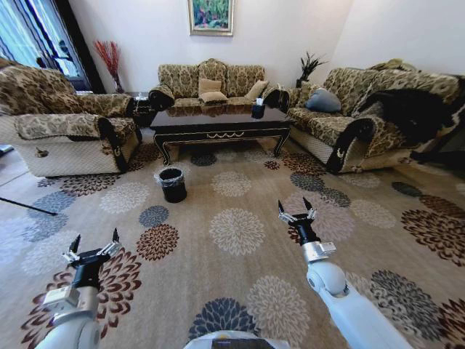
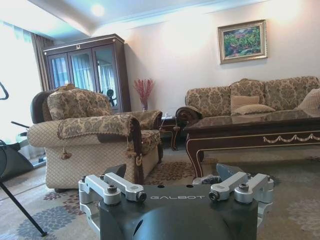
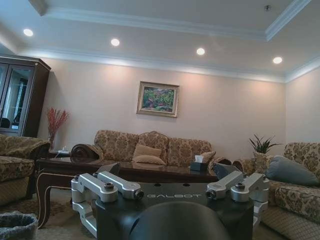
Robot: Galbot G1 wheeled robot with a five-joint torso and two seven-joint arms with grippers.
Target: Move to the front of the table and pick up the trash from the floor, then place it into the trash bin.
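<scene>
The dark glossy table (image 1: pixel 218 120) stands across the room in front of the back sofa, also seen in the left wrist view (image 2: pixel 250 132) and the right wrist view (image 3: pixel 150 172). The black trash bin (image 1: pixel 173 185) with its crinkled liner sits on the carpet off the table's front left corner; its rim shows in the right wrist view (image 3: pixel 17 225). The trash is out of view on the patterned carpet. My left gripper (image 1: pixel 94 243) hovers open over the near left carpet, well short of the bin. My right gripper (image 1: pixel 296 211) is open above the carpet to the right. Both are empty.
An armchair (image 1: pixel 65 123) flanks the left, a sofa (image 1: pixel 211 83) the back, another sofa (image 1: pixel 378 109) the right. A dark tissue box (image 1: pixel 258 109) stands on the table. A thin black rod (image 1: pixel 29 207) lies on the floor at far left. Open carpet (image 1: pixel 232 233) stretches ahead.
</scene>
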